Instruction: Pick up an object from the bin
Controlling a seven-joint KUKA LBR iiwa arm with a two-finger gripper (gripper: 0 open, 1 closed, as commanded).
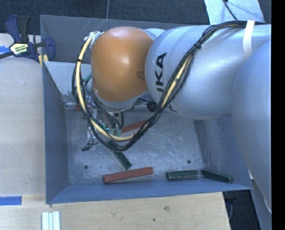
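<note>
Reddish-brown piece [134, 126], lying on the bin floor towards the back and half covered by the wrist, is judged the likeliest thing to be picked, since it is seen just beside the gripper [110, 128]. The gripper is set deep in the bin [53, 143], under the orange cover [118, 63] and a loop of cables [133, 134]. Whether it is spread or pressed together cannot be told, and nothing can be seen held in it. The step in hand is taken to be the reach down onto a thing, with no grasp shown. For the next move, a closing on the reddish-brown piece and a straight lift would be called for. A dark green stick [122, 159] is found just in front of the gripper, slanted, and could be caught instead. Well apart, along the front wall, a reddish-brown bar [128, 175], a dark green bar [182, 175] and a dark bar [217, 177] are laid in a row; none is judged to stand in the way.
</note>
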